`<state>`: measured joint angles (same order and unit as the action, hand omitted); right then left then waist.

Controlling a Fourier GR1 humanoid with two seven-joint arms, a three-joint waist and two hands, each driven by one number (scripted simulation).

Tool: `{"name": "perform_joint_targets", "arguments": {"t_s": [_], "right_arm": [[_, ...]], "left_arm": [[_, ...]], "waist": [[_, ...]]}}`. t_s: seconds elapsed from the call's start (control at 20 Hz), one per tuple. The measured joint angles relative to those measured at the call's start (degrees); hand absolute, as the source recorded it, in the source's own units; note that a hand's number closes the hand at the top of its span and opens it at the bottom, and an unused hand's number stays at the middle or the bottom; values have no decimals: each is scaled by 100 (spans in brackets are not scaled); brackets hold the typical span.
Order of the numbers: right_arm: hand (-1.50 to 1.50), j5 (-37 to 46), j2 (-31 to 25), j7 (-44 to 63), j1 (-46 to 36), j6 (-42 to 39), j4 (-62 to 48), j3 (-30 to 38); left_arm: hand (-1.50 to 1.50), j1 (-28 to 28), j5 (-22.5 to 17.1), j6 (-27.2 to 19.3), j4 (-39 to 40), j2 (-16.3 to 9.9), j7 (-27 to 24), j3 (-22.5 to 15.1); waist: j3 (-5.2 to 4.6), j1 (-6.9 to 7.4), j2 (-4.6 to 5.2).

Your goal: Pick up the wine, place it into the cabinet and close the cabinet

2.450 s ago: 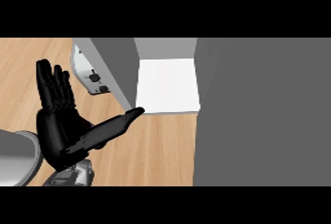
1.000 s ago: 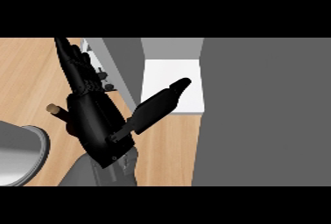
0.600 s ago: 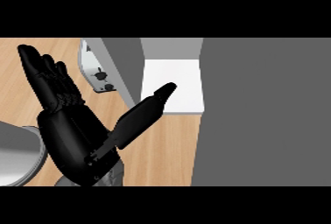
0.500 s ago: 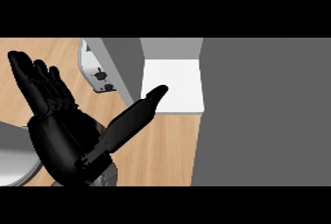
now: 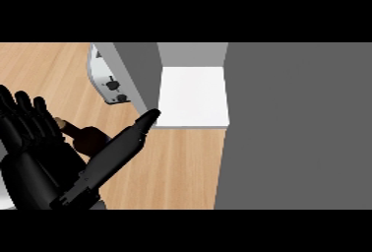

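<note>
My left hand (image 5: 36, 172) fills the lower left of the head view, open, with straight fingers pointing up and the thumb stretched up and right towards the cabinet. In the gap between fingers and thumb shows part of the dark wine bottle (image 5: 87, 139), its brown top pointing up-left; the hand hides the rest. The cabinet's white inner shelf (image 5: 193, 98) lies open just past the thumb's tip. A broad grey cabinet panel (image 5: 298, 123) covers the right side. My right hand is out of sight.
A silver appliance with two black knobs (image 5: 109, 83) stands against the grey cabinet wall (image 5: 138, 69) at the upper left. Wooden counter (image 5: 181, 167) stretches below the shelf. A pale rim (image 5: 4, 197) peeks in at the lower left edge.
My left hand has slid down and to the left, and its thumb now ends at the shelf's corner. The wine bottle has come into sight between fingers and thumb.
</note>
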<state>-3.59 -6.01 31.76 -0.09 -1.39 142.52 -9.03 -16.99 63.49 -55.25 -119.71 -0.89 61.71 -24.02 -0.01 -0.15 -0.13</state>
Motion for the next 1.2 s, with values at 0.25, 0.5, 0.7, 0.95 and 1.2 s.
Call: {"name": "perform_joint_targets", "arguments": {"t_s": [0.25,0.5,0.7,0.95,1.2], "right_arm": [[-150,1,-17,204,-89,34,44,-1],[-150,29,-11,185,-140,7,14,-9],[-150,13,-45,227,-123,-47,39,73],[-150,4,-27,234,-171,-80,36,111],[-150,4,-11,241,-164,-96,40,141]], "left_arm": [[-150,549,-729,-184,-209,-344,-254,75],[-150,961,-1590,-545,-67,-650,-781,62],[-150,1210,-2315,-957,189,-888,-1366,-13],[-150,1456,-3184,-1376,439,-1206,-2200,-49],[-150,1727,-3933,-1662,574,-1390,-2945,-27]], "waist": [[-3,-11,3],[-4,-14,9],[-6,-30,11],[-6,-34,9],[-8,-23,8]]}}
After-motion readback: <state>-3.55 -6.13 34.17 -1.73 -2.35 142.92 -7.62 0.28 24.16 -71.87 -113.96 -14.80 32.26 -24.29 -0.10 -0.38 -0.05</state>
